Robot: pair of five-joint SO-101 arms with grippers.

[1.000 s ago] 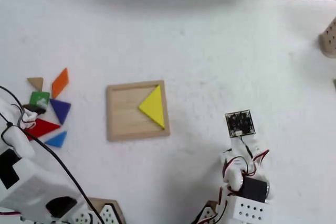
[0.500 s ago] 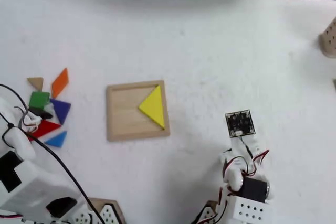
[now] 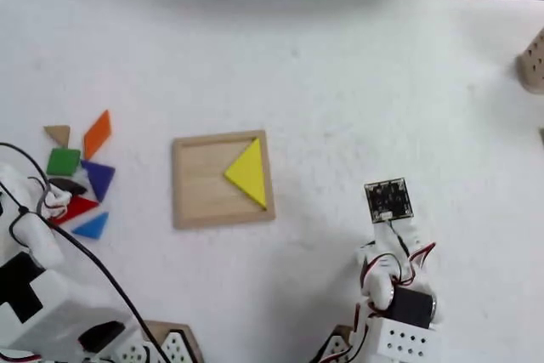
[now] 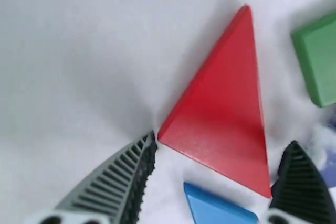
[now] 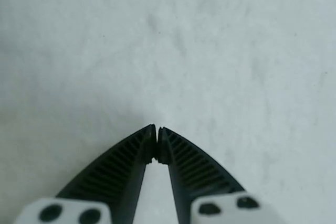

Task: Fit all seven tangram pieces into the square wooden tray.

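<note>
**Thin, slick red triangle sits between open jaws**

The left tool (image 4: 220, 145) is released, its jaws spread wide over the red triangle (image 4: 223, 119). This piece lies flat on the table (image 3: 340, 82) in the loose cluster well apart from the wooden tray (image 3: 175, 184). One ribbed fingertip is just beside one corner of the triangle, and the other is near the corner at the far end of the same edge. The small blue triangle (image 4: 218, 208) lies just beside that edge and also falls between the jaws. The green square (image 4: 317, 61) is near the triangle's long side. The purple triangle (image 3: 99, 178), the orange piece (image 3: 98, 133) and the tan triangle (image 3: 58, 133) lie farther up the cluster. In the tray, only the yellow triangle (image 3: 249, 174) is seated, against one side. The right tool (image 5: 157, 142) is clenched on nothing, over bare table.

The red piece looks like a stiff, light, flat tile with a smooth painted face. It will probably not bend or break, but it should slide easily. Its edges are low, so the fingertips need to get right down to the table to catch them. Because the sides slope toward each other, a pinch across them could squeeze the tile out sideways. A safer hold seems to be one pad flat on the long side and the other on the opposite corner, near the middle of the piece. The blue triangle is close enough that closing jaws might catch it or push it along.
</note>
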